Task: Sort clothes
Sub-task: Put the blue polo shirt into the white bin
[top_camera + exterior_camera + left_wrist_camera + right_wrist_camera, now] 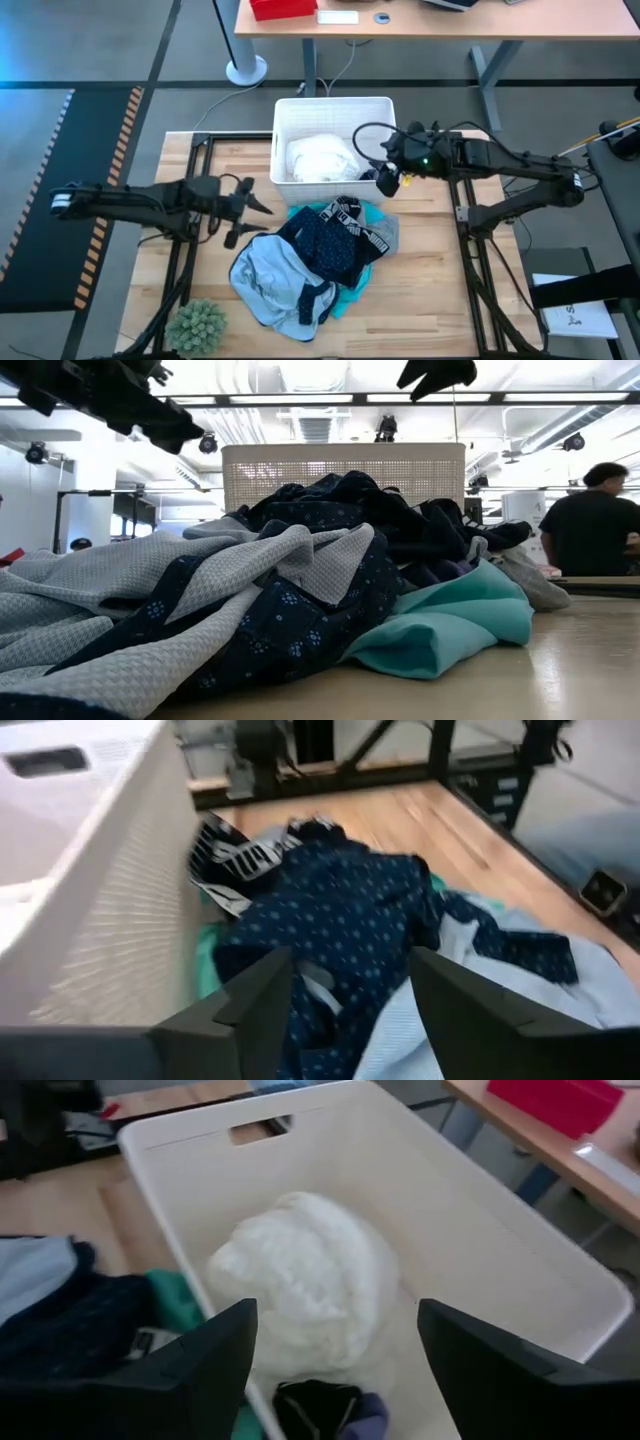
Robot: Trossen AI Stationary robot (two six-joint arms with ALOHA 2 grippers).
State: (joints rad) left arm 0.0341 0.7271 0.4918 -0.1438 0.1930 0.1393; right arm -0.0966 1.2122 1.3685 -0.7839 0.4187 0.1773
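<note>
White fluffy garment (322,158) is already in the white slotted plastic basket (285,112), with a small dark item (318,1408) at its near wall; the navy patterned, light blue, turquoise and black-waistband clothes (320,255) are piled unsorted on the wooden desk (430,290). Right gripper (335,1355) over the basket and left gripper (350,1005) beside the pile both have jaws apart, empty. Grey piece and sock are mostly buried; can't make them out.

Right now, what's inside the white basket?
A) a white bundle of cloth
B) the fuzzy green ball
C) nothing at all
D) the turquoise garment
A: a white bundle of cloth lies inside the white basket, while the right gripper hangs open above it.
</note>
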